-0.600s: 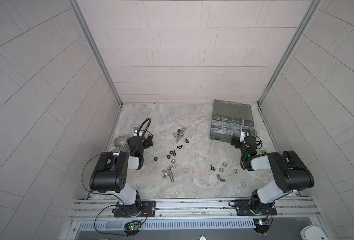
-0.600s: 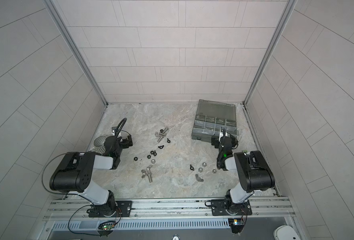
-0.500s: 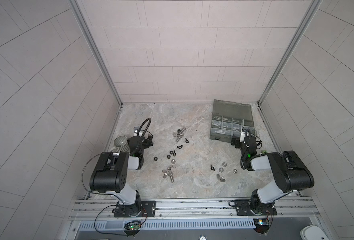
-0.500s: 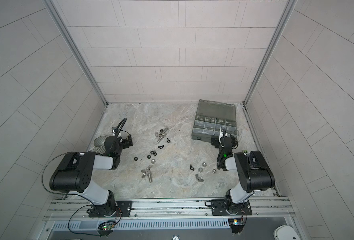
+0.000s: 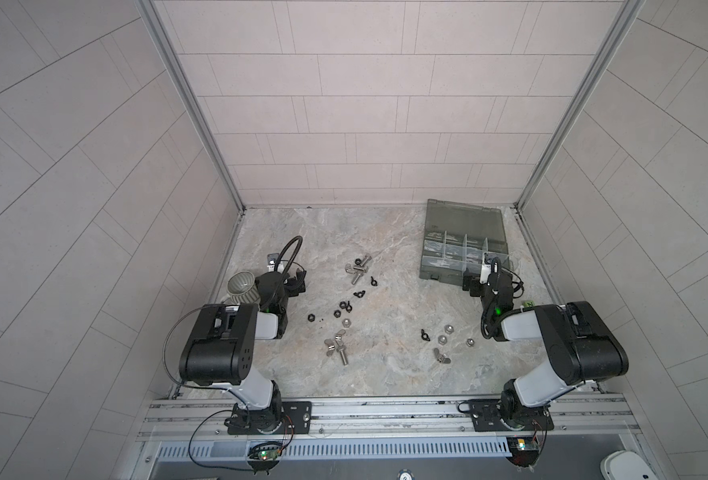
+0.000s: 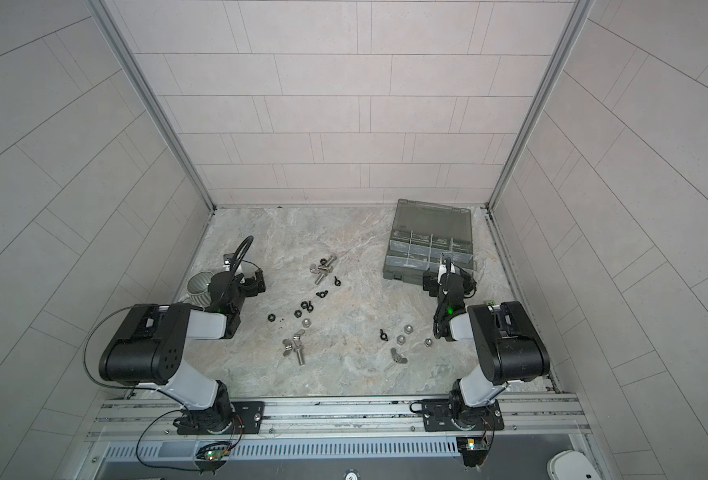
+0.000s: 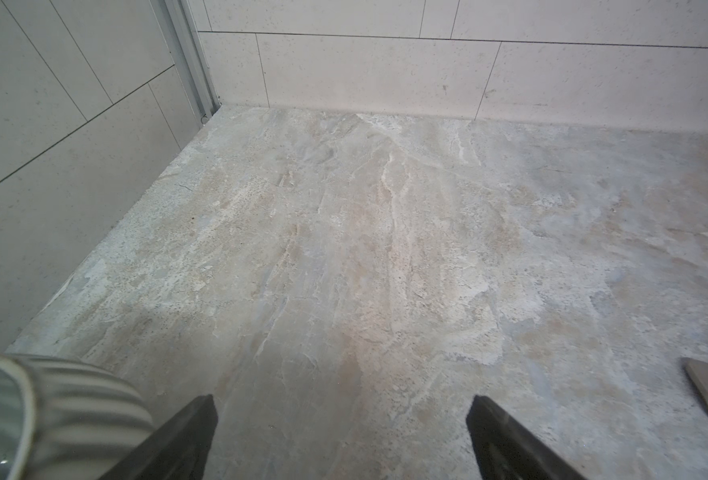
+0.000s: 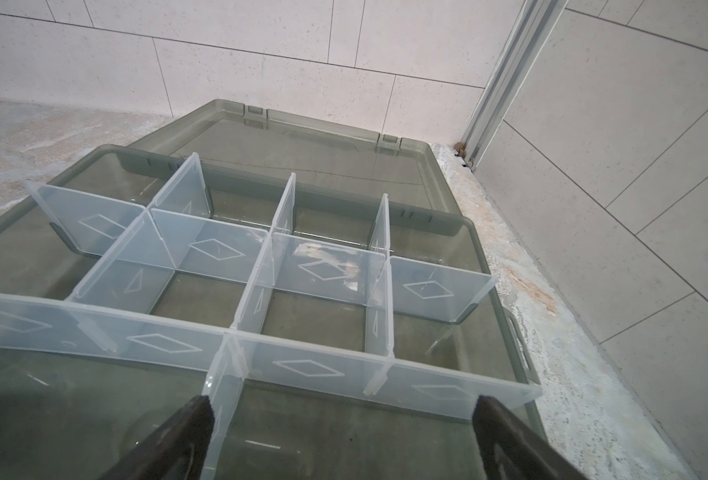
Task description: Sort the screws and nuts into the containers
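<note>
Hovering at the near edge of the box (image 5: 439,277), its lid (image 5: 464,220) folded flat back so every compartment (image 8: 310,320) is reachable, the right tool (image 8: 339,409) stands spread and empty. Left tool (image 7: 339,409), likewise apart and empty, sits low beside the mug (image 5: 242,286). Screws (image 5: 360,272) and nuts (image 5: 441,338) lie loose on the bench (image 5: 385,232), apart from the box; mottled stone, pale tiled walls (image 5: 364,104) on three sides.

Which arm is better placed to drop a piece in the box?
Right. The open right gripper hovers at the organizer box, silver nuts close by. The left gripper, also open, is by the mug, far from the box.
</note>
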Controlling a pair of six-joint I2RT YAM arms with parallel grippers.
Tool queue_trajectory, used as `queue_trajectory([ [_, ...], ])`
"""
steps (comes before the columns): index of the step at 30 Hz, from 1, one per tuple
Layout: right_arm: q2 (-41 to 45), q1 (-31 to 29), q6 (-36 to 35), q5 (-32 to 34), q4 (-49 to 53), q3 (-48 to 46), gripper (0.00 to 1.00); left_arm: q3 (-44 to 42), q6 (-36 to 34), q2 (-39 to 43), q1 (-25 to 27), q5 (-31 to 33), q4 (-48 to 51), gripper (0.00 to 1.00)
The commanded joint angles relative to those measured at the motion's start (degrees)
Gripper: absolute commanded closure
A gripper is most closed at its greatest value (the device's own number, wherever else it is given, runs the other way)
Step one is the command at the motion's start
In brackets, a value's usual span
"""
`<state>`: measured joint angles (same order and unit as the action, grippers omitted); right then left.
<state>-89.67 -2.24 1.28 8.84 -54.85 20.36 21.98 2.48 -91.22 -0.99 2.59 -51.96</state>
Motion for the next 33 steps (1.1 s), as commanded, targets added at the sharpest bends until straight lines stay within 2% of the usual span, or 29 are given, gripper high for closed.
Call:
queue_trajectory([
  [1, -0.7, -0.1, -0.3, -1.0, 0.1, 0.8, 0.01, 0.5, -0.6, 0.1, -0.2, -0.5, -1.5, 0.0],
  [7, -0.3, -0.1, -0.5, -1.1, 1.1, 1.0, 0.01, 0.3, -0.7, 0.4, -0.1, -0.5, -1.6, 0.0],
  [12, 2.8, -0.1, 1.6, -0.2, 12.1, 4.0, 0.01, 0.6, -0.6, 0.3, -0.1, -0.2, -1.0, 0.0],
  [16, 2.6, -0.4, 0.4, 0.0, 9.0, 2.8, 0.01, 0.7, -0.8, 0.4, 0.2, 0.1, -0.7, 0.0],
  [20, 3.9, -3.1, -1.6, 7.8, 3.0, 0.8, 0.01, 0.5, -1.0, 0.7, 0.5, 0.7, -0.6, 0.0],
  [22, 7.6, -4.6, -2.3, 12.3, 9.0, 2.3, 0.01, 1.7, -1.4, 1.5, 0.8, 1.0, 1.9, 0.0],
  [25, 14.7, -4.9, -1.0, 16.4, 16.9, 4.9, 0.01, 6.9, -1.6, 6.7, 1.0, 1.3, 14.7, 0.0],
  [27, 18.9, -5.1, 2.1, 19.4, 28.5, 10.3, 0.01, 9.7, -1.9, 8.7, 1.0, 0.7, 20.9, 0.0],
  [28, 20.0, -5.1, 4.8, 20.8, 37.4, 14.3, 0.01, 11.0, -2.4, 9.8, 1.2, -0.1, 23.3, 0.0],
  [31, 19.3, -5.4, 6.5, 20.1, 56.3, 26.0, 0.01, 16.1, -1.9, 12.9, 2.5, -1.4, 31.3, 0.0],
  [33, 18.7, -6.2, 9.3, 20.9, 64.8, 31.6, 0.01, 21.4, -0.8, 13.6, 4.4, -1.2, 38.7, 0.0],
])
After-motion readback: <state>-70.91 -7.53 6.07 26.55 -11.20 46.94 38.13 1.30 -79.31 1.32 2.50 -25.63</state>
